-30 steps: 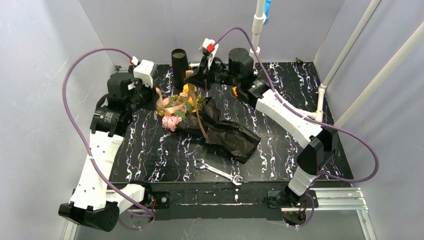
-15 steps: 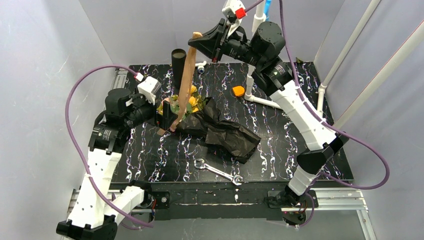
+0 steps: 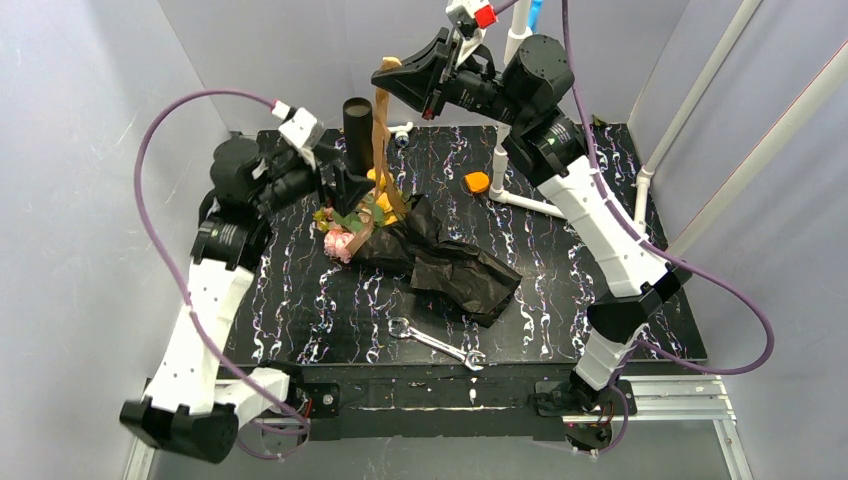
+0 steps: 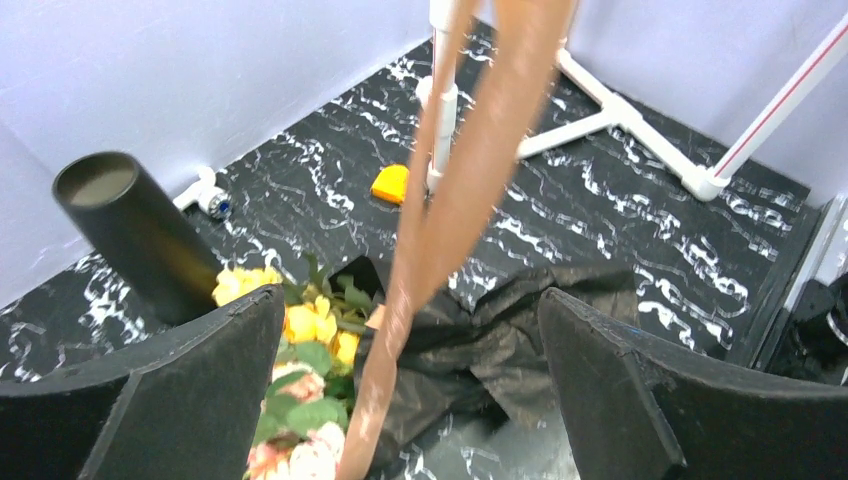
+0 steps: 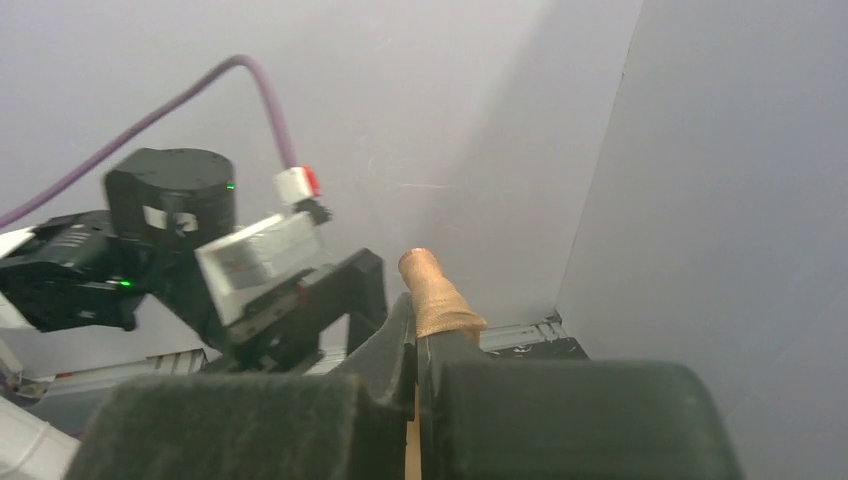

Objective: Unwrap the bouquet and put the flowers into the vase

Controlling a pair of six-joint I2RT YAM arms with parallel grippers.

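- The bouquet (image 3: pixel 400 240) lies on its side mid-table. Its flowers (image 3: pixel 350 228) point toward the left arm and sit just beside the foot of the vase (image 3: pixel 358 130). The black wrapping paper (image 3: pixel 460 270) trails off toward the right.
- The tan ribbon (image 3: pixel 384 140) runs slack and twisted from the flower end up to the right gripper (image 5: pixel 418 340), which is pressed together, pinching the ribbon's top end high over the back of the table.
- The left gripper (image 4: pixel 408 300) hangs over the flowers, spread wide and holding nothing. In its wrist view the ribbon passes between its fingers.
- The ribbon's lower end is hidden among the leaves, so it may or may not be looped round the stems.
- To do this step well, I would draw the ribbon straight up and away from the vase's mouth. The left gripper could steady the stems if the bundle starts to lift.
- The table (image 3: pixel 300 310) is black, marbled with white. A wrench (image 3: pixel 437 343) lies near the front, and a small orange object (image 3: pixel 477 182) sits by the white pipe post (image 3: pixel 505 110).
- Plain grey walls close in the back and sides.
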